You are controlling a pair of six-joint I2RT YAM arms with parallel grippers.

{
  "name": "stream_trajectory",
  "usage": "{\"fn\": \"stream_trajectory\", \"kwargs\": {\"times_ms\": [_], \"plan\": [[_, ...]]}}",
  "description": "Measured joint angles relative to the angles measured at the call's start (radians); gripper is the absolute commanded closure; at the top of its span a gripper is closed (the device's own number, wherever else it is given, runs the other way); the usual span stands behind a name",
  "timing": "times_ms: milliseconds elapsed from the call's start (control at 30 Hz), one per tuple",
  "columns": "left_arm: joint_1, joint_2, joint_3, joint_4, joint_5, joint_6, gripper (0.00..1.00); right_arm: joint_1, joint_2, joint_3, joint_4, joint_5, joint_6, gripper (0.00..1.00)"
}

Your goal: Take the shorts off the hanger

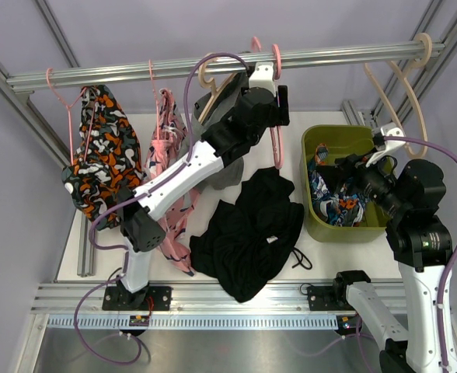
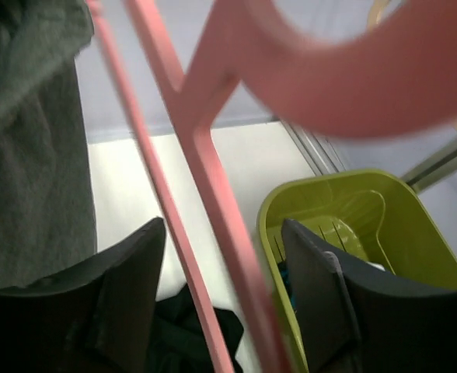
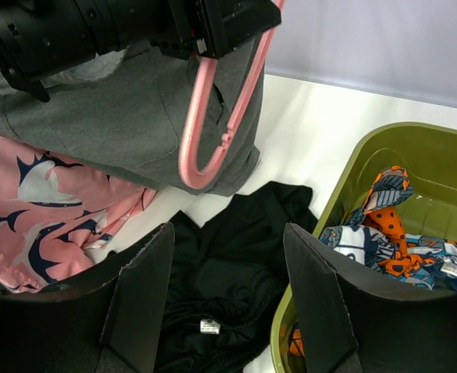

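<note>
The pink hanger (image 2: 213, 202) crosses the gap between the fingers of the left gripper (image 2: 222, 233), with a little free room on each side. To its left hang the grey shorts (image 2: 26, 155); to its right stands the green bin (image 2: 329, 194). Beyond the wide-apart fingers of the right gripper (image 3: 227, 233) lie the black shorts (image 3: 236, 272). Behind them the bare table (image 3: 306, 132) is free, between the grey shorts and the bin.

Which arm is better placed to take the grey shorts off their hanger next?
Probably left: the left gripper is open at the rail, just beside the grey shorts. The right gripper hangs by the green bin, farther away.
</note>
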Motion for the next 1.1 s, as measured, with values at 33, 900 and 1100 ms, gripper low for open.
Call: {"fn": "stream_trajectory", "kwargs": {"times_ms": [33, 900, 1100], "plan": [[0.000, -0.015, -0.026, 0.005, 0.010, -0.005, 0.27, 0.000, 0.003, 0.000, 0.000, -0.003, 0.000, 0.34], [-0.058, -0.900, -0.738, -0.077, 0.183, 0.059, 0.01, 0.268, 0.520, 0.571, -0.082, 0.163, 0.109, 0.36], [-0.061, -1.085, -0.873, -0.172, 0.170, 0.021, 0.01, 0.450, 0.653, 0.673, -0.058, 0.385, 0.051, 0.36]]}}
